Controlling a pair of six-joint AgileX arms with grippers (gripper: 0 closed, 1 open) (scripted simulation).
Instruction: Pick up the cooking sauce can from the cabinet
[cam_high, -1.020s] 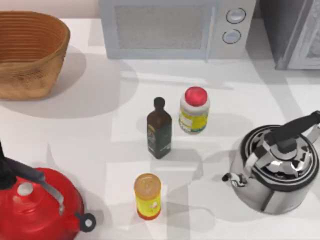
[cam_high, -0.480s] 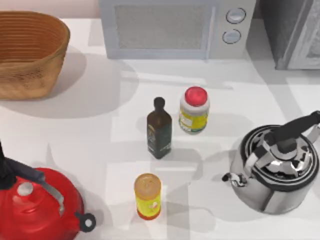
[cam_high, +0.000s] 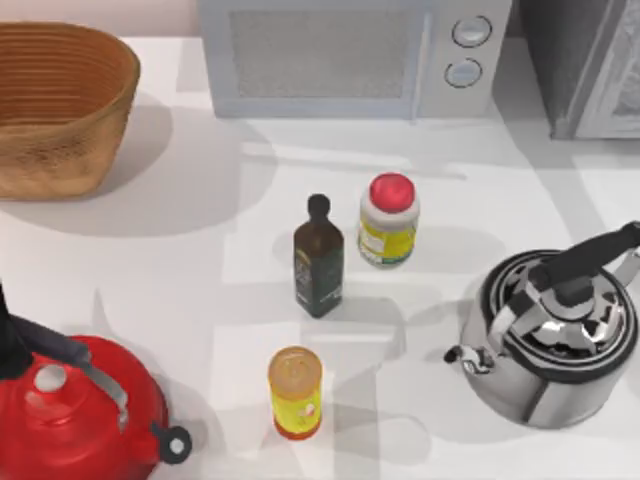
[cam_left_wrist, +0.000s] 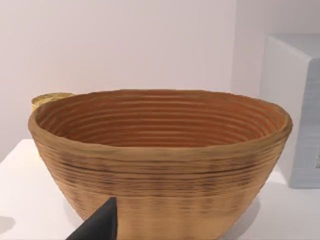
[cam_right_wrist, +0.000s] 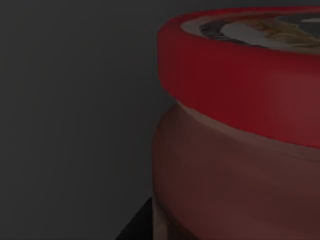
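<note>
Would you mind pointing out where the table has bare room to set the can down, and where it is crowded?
Widest bare patch: between the wicker basket, the microwave and the dark bottle. Another lies before the cabinet, above the steel kettle. Crowded: the middle, where the dark bottle, white jar and yellow can cluster, and the red kettle corner.

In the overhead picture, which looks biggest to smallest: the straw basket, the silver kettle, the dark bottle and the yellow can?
1. Woven basket
2. Silver kettle, close behind it
3. Dark bottle
4. Yellow can, near the bottle; unsure.
</note>
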